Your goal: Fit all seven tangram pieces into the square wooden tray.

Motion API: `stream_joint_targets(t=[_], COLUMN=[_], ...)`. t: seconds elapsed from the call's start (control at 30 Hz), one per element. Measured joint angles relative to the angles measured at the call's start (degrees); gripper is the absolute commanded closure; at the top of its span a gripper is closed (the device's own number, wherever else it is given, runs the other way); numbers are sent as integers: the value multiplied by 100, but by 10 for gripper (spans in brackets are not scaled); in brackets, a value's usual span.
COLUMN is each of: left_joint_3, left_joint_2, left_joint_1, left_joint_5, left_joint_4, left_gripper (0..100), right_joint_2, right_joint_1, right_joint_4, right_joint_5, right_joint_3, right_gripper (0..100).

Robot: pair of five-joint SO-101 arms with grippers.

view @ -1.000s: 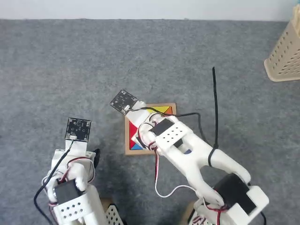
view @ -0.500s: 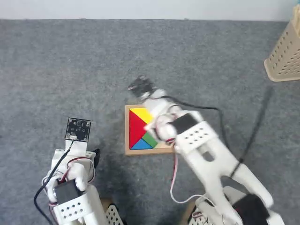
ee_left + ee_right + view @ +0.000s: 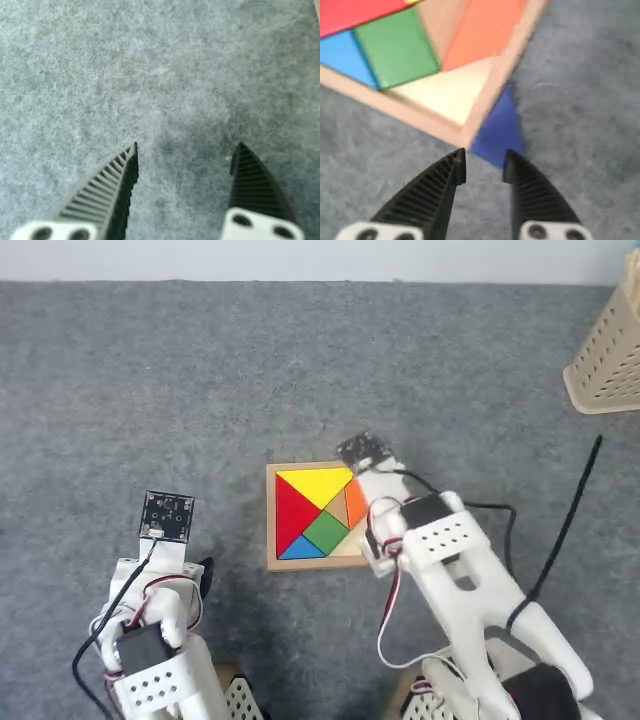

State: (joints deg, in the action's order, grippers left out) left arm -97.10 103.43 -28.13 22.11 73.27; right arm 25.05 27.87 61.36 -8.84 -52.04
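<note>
Left gripper (image 3: 187, 146) is seen over the grey carpet (image 3: 150, 75), fingers spread wide, nothing held. Square wooden tray (image 3: 270, 530) is set mid-table, with yellow piece (image 3: 318, 485), red piece (image 3: 290, 515) and green piece (image 3: 326, 530) fitted inside. Dark blue triangle (image 3: 497, 131) is left on the carpet just beside the tray's corner. Right gripper (image 3: 484, 152) is held just by it, fingers narrowly parted, nothing clamped.

Square wooden tray (image 3: 270, 520): 1.
Tangram pieces: 7. Six lie in the tray: yellow (image 3: 318, 485), red (image 3: 290, 520), green (image 3: 326, 531), light blue (image 3: 294, 549), orange (image 3: 356, 510), tan (image 3: 339, 508). One, dark blue (image 3: 497, 132), lies on the table (image 3: 150, 370) at the tray's corner.
Grippers: 2, left gripper (image 3: 187, 146) and right gripper (image 3: 485, 152).
Perforated beige basket (image 3: 610, 350): 1.
</note>
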Motion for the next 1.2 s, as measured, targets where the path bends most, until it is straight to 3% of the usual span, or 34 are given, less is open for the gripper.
stream_joint_targets(t=[0.3,0.53,0.73,1.2], left_joint_3=[0,0,0,0], left_joint_2=[0,0,0,0], left_joint_1=[0,0,0,0], left_joint_5=[0,0,0,0], left_joint_4=[0,0,0,0], left_gripper=[720,720,720,720], right_joint_2=[0,-290,-862,-1732], right_joint_1=[35,-571,-624,-2084], right_joint_4=[-123,-598,-835,-853], right_joint_5=[-9,-237,-308,-308], right_joint_3=[-185,-255,-220,818], right_gripper=[842,842,842,842])
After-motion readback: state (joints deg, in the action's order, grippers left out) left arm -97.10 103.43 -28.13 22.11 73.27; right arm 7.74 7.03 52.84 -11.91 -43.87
